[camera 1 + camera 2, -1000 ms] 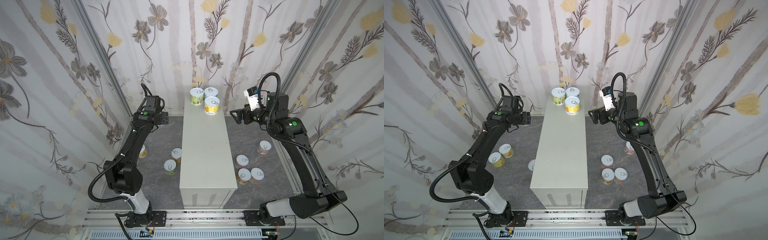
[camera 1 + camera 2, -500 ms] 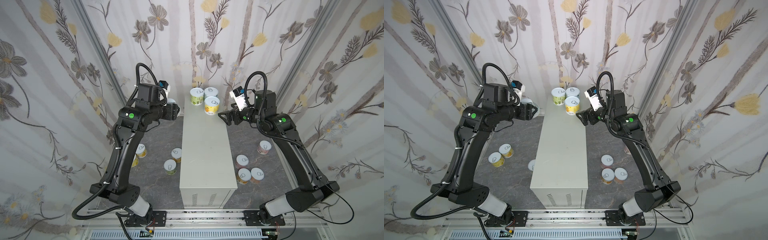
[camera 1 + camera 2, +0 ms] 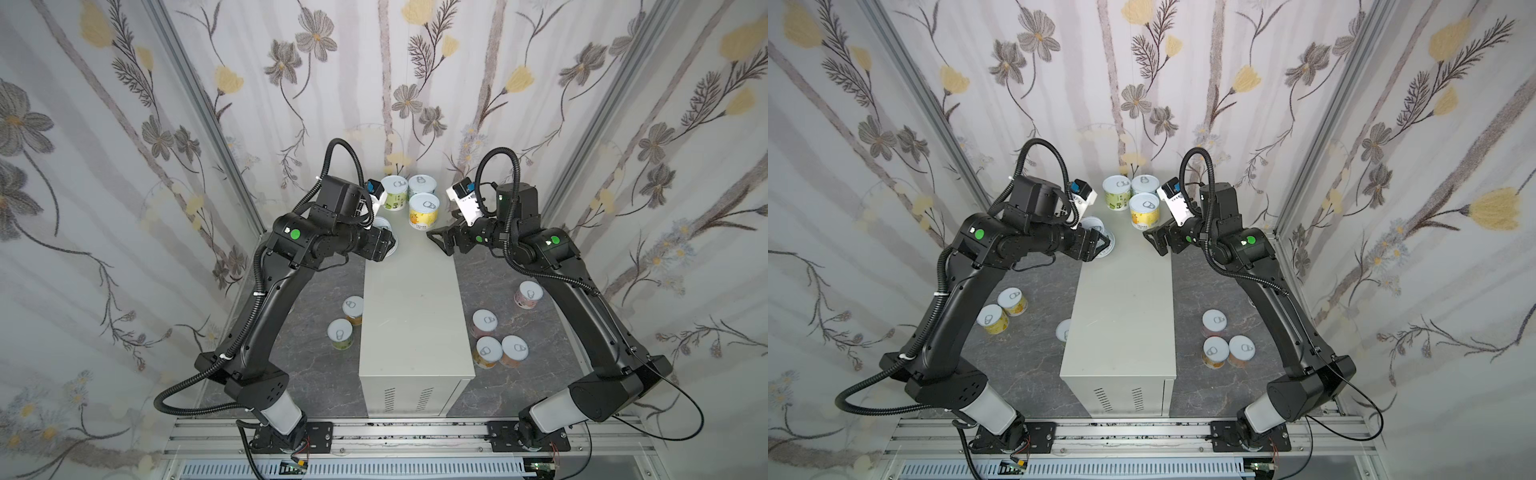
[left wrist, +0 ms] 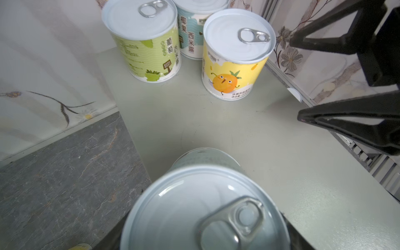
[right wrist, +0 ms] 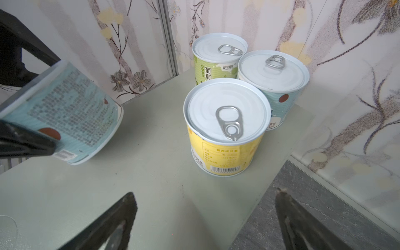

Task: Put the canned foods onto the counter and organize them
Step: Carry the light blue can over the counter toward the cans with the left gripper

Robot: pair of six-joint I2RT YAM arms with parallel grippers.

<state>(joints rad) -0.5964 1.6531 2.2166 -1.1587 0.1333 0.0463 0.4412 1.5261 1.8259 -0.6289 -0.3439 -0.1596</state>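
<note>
We see pale fabric walls (image 3: 104, 208) printed with grey and yellow flowers on three sides, metal posts (image 3: 210, 124) in the far corners, a dark grey marbled floor (image 3: 482, 278), and an aluminium rail (image 3: 415, 432) along the near edge.

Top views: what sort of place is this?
Likely a staged robot cell: floral fabric walls on metal framing, two arms bolted to a base rail, a metal box serving as counter.

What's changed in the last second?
The left claw, shut on a pale blue pull-tab can, rose from the floor side and swung right over the left edge of the grey-beige metal counter. The open right claw moved left over its right edge. The three cans at the far end and the floor cans stayed put.
</note>
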